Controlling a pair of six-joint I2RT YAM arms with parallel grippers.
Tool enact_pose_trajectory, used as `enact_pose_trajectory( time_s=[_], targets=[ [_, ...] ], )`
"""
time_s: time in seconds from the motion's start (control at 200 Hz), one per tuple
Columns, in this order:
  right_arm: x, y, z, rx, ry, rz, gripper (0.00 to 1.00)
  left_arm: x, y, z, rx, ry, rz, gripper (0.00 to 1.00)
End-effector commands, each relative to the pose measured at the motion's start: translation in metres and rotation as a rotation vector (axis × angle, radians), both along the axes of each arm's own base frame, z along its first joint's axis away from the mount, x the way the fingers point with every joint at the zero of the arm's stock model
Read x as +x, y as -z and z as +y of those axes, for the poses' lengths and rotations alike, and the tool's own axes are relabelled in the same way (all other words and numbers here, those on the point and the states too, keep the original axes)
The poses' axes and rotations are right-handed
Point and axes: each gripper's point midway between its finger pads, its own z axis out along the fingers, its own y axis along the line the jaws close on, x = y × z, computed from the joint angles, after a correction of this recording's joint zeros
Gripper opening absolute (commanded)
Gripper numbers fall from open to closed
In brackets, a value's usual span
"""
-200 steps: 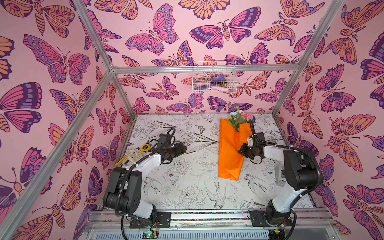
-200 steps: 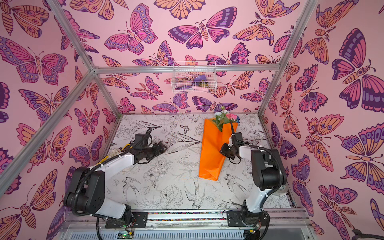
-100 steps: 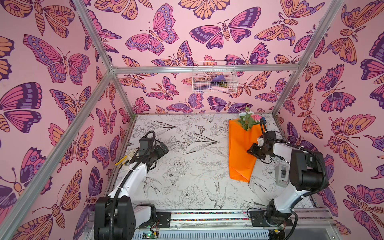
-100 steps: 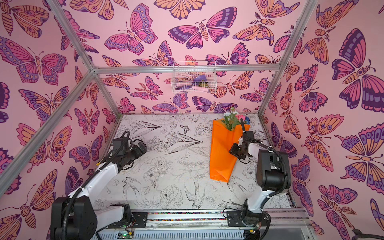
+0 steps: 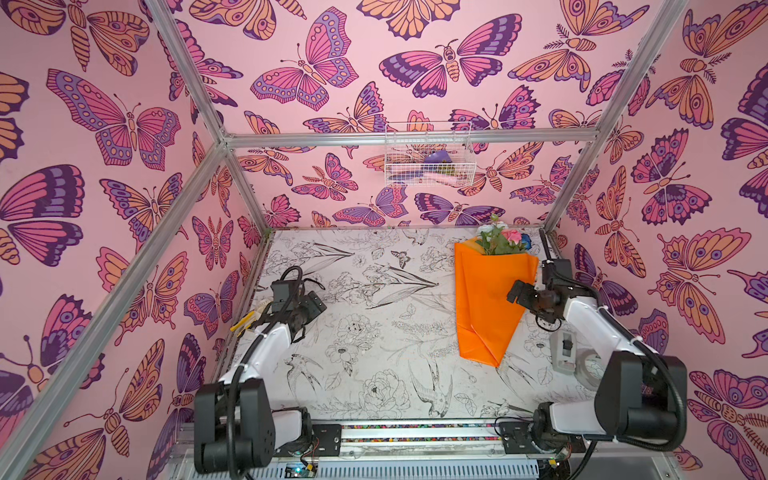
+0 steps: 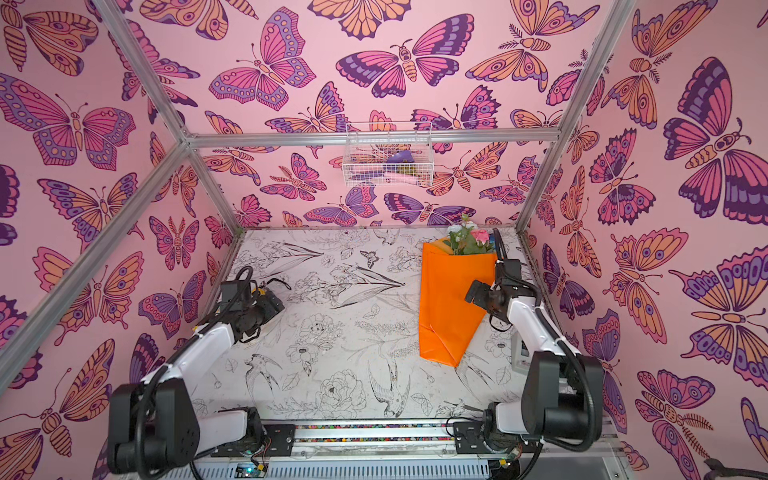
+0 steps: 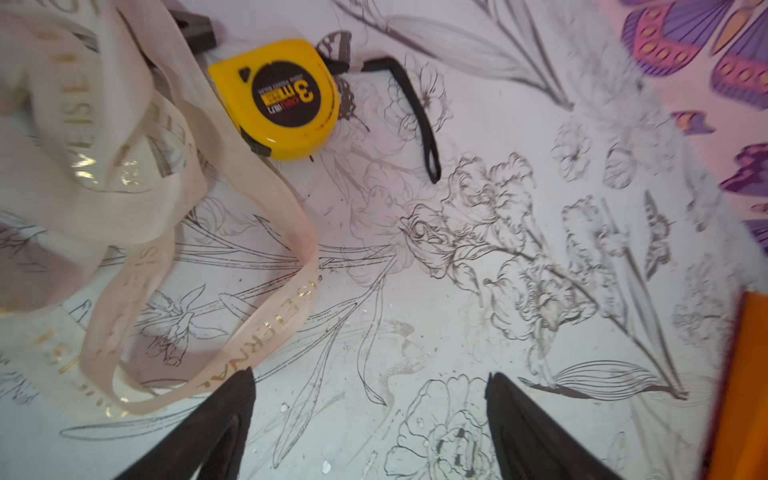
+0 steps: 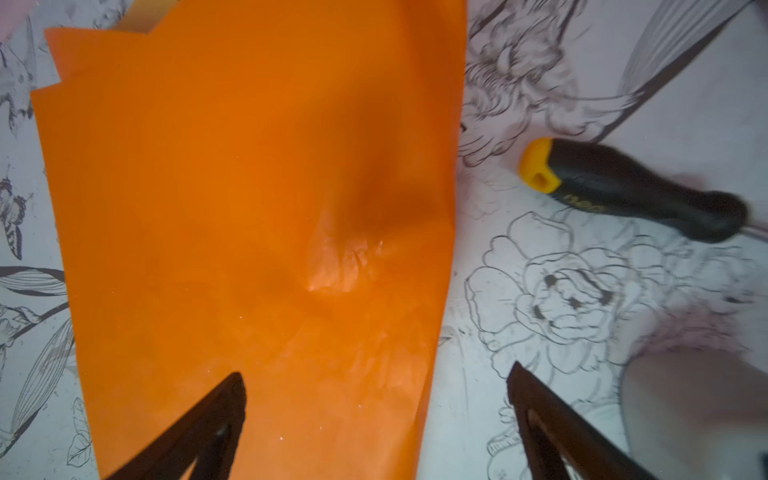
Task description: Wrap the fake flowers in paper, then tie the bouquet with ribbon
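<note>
**Bouquet [image 5: 486, 299] lies on the right, ribbon [image 7: 266, 316] on the left**

At the left, the left end effector [image 7: 370, 378] hangs wide and empty, with the cream ribbon just beside it. The bouquet lies well apart from it, on the right half of the tabletop [image 5: 374, 332]. Its long axis runs near to far, blooms toward the back wall. The right end effector [image 8: 376, 372], wide and empty, hovers over its right edge, so this arm is nearer.

The flower-printed table [image 5: 374, 357] carries the bouquet [image 5: 484, 303] on its right with a screwdriver [image 8: 623, 189] near it, and a ribbon [image 7: 133, 174] beside a tape measure [image 7: 286, 95] on its left.
</note>
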Motion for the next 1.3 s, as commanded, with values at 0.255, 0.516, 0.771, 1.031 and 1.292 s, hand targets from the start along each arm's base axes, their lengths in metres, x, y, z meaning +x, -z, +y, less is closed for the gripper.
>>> enact_pose_trajectory(
  time_s=[0.255,0.516,0.771,1.031,1.292],
  targets=[
    [-0.041,-0.055,-0.023,-0.133,0.094,-0.129,0.99,0.014,0.035,0.02,0.109,0.009,0.174,0.75],
    [-0.045,-0.078,-0.025,-0.145,0.121,-0.233,0.99,0.026,0.043,0.026,0.129,0.01,0.226,0.77],
    [-0.041,-0.084,-0.023,-0.14,0.101,-0.254,0.99,0.031,0.073,0.009,0.01,0.023,0.301,0.58],
    [-0.039,-0.095,-0.012,-0.094,0.059,-0.304,0.99,0.033,0.063,-0.029,-0.125,0.152,0.231,0.0],
    [-0.033,-0.099,0.005,-0.025,-0.012,-0.319,0.93,0.031,-0.011,-0.145,-0.243,0.504,0.034,0.0]
  ],
)
